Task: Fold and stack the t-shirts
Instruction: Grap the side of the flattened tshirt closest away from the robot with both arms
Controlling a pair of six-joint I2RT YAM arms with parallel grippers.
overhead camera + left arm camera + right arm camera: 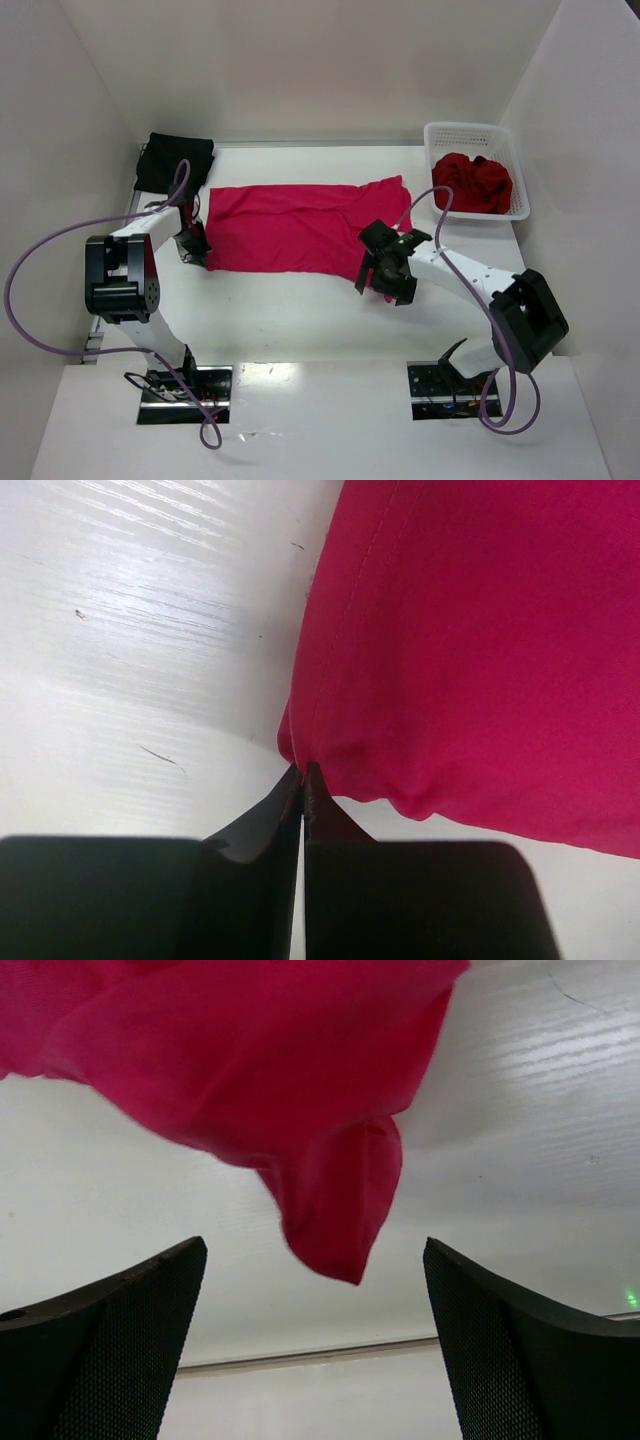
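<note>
A crimson-pink t-shirt [300,225] lies spread on the white table. My left gripper [192,247] is shut on its near left corner; in the left wrist view its fingertips [302,772] pinch the shirt's hem [460,650]. My right gripper [385,270] is open and empty at the shirt's near right corner; in the right wrist view a loose corner of the shirt [335,1200] hangs between and ahead of the fingers [130,1310]. A black t-shirt [175,160] lies folded at the far left. Darker red t-shirts [473,183] sit bunched in the basket.
A white plastic lattice basket [470,132] stands at the far right against the wall. White walls close in the table on three sides. Purple cables loop from both arms.
</note>
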